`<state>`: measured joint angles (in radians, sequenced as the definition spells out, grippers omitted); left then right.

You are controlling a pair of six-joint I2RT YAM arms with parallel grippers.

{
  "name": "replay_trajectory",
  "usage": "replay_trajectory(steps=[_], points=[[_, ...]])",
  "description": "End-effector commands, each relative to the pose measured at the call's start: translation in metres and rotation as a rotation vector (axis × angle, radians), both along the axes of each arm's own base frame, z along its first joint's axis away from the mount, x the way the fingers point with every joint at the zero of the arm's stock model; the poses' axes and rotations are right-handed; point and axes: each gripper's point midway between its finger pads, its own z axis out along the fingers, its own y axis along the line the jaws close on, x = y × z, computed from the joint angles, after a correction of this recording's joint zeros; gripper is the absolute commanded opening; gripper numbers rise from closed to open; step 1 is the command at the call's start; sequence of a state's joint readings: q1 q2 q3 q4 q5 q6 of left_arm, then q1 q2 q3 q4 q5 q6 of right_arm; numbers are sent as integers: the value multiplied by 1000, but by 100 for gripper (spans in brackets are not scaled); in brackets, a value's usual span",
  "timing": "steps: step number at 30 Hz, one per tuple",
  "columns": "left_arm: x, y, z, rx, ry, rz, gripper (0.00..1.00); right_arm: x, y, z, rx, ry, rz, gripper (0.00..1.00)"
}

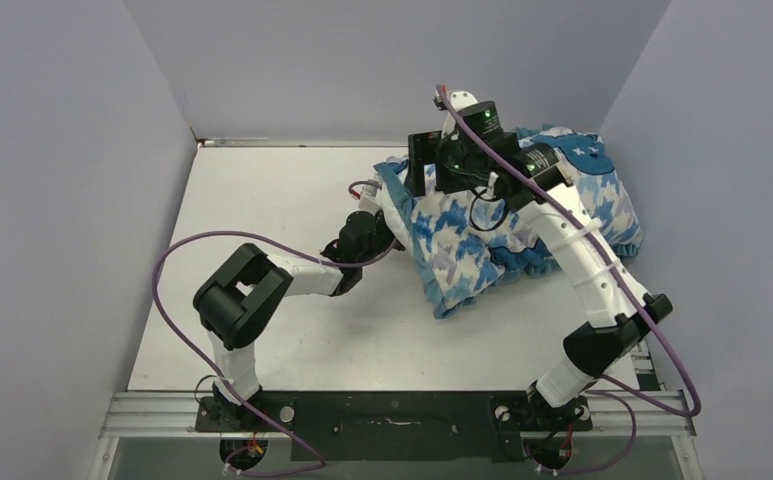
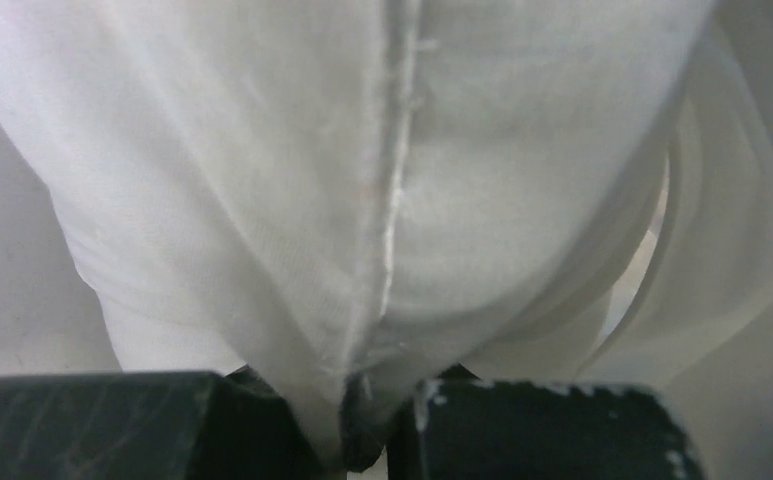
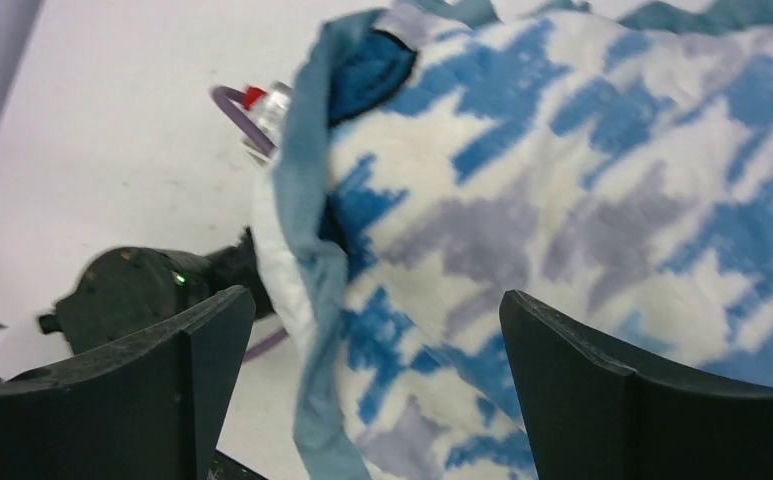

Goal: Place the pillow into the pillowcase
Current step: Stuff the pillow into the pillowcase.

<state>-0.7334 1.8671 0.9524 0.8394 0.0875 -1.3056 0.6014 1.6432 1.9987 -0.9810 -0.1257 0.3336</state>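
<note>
The pillowcase (image 1: 522, 235) lies bulging on the far right of the worktop (image 1: 292, 200). Its long axis runs left to right, and its blue ruffled mouth faces left, towards the left arm.

The left tool (image 2: 367, 440) sits right at that mouth, clamped narrow on plump, seamed white cloth. I take this for the pillow (image 2: 482, 200), though the case's white lining cannot be ruled out.

The right tool (image 3: 370, 300) hangs over the case's far left end. Its jaws are wide and hold nothing, and the ruffled hem runs near to far between and below them.

The coming move turns on that hem. It lies directly under the right tool and crosswise to the case's length, so the right arm is the nearer one to grip it. Judging by the bulge, most of the pillow is already inside, and only the left end is unsettled.
</note>
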Motion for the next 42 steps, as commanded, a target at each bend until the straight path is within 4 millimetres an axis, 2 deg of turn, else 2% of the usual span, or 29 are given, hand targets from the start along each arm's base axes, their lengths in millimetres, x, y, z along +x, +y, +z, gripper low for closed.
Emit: replay_trajectory(steps=[1, 5, 8, 11, 13, 15, 18, 19, 20, 21, 23, 25, 27, 30, 37, 42], points=[[6, -10, 51, -113, -123, -26, 0, -14, -58, -21, -220, 1, -128, 90], [7, -11, 50, -115, -118, -29, 0, -41, -61, -48, -317, 81, -84, 90], [9, -11, 49, -116, -114, -28, 0, -70, -48, -74, -375, 128, -27, 90], [10, -10, 49, -117, -109, -29, 0, -95, -35, -109, -434, 175, 25, 90], [11, -9, 50, -118, -111, -29, 0, -98, -33, -128, -473, 184, 24, 90], [11, -10, 52, -121, -113, -31, 0, -92, -38, -143, -533, 181, -8, 90], [9, -9, 56, -126, -122, -35, 0, -76, -43, -152, -597, 145, -57, 96], [9, -9, 56, -126, -124, -33, 0, -70, -41, -148, -587, 135, -54, 67], [10, -8, 57, -125, -126, -31, 0, -67, -36, -143, -566, 125, -46, 53], [10, -7, 58, -126, -129, -29, 0, -63, -29, -135, -530, 116, -31, 35], [10, -4, 61, -130, -135, -23, 0, -58, -6, -112, -379, 114, 51, 6], [11, -1, 64, -132, -146, -16, 0, -59, 22, -83, -161, 142, 197, 5], [12, 4, 70, -133, -163, -8, 0, -59, 48, -39, 46, 119, 332, 5], [12, 9, 83, -128, -203, 12, 0, -59, 73, 8, 201, 98, 436, 5], [10, 18, 115, -89, -276, 46, 0, -79, 126, 64, 531, 162, 676, 5], [5, 23, 150, -82, -359, 68, 0, -100, 167, 82, 683, 232, 849, 5]])
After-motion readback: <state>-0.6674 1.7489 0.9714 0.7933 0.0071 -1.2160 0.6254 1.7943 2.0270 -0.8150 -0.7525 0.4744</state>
